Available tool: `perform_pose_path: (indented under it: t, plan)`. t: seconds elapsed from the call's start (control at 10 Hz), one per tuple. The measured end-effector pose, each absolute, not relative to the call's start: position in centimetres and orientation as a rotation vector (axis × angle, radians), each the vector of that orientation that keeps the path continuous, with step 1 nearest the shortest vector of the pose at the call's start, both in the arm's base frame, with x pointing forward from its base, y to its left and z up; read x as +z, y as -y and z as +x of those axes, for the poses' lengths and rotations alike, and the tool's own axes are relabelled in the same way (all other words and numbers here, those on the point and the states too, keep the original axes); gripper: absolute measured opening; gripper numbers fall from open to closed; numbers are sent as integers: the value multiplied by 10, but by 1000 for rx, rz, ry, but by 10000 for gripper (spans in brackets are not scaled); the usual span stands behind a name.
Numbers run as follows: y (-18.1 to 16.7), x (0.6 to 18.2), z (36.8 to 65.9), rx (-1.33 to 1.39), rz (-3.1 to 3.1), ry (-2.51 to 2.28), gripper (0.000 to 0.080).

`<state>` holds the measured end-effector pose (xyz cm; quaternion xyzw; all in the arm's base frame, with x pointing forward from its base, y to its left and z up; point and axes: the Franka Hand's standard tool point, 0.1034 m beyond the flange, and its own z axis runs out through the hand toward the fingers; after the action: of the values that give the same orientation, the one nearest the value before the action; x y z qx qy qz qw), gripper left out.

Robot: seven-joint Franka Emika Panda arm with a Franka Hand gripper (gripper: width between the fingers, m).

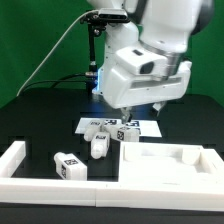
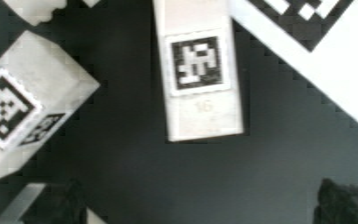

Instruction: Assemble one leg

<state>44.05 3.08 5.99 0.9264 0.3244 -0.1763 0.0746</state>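
One leg (image 2: 204,80) carries a black-and-white marker tag (image 2: 197,58).

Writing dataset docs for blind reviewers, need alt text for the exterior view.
A white robot arm holds its claw over a thin flat white marker board on a black table. Nearer the camera lie four small white tagged plastic leg blocks and a large flat white panel with recessed corners.

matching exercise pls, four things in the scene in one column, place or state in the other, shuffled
1 gripper
2 large panel
3 border rail
4 leg

a between rail and panel
b exterior view's right
c open, empty
d exterior view's left edge

Pairs: 1-c, 2-b, 3-d, 4-a
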Motion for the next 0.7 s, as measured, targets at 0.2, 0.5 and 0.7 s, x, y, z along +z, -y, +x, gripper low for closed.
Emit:
perform_pose_path:
  t: [0.2,0.5,0.7]
  plan:
    - [-34,58,441,-662,2733,-973,649]
    - [-35,49,433,-910,2626,-967,649]
    - [-26,39,424,-1062,2536,-957,649]
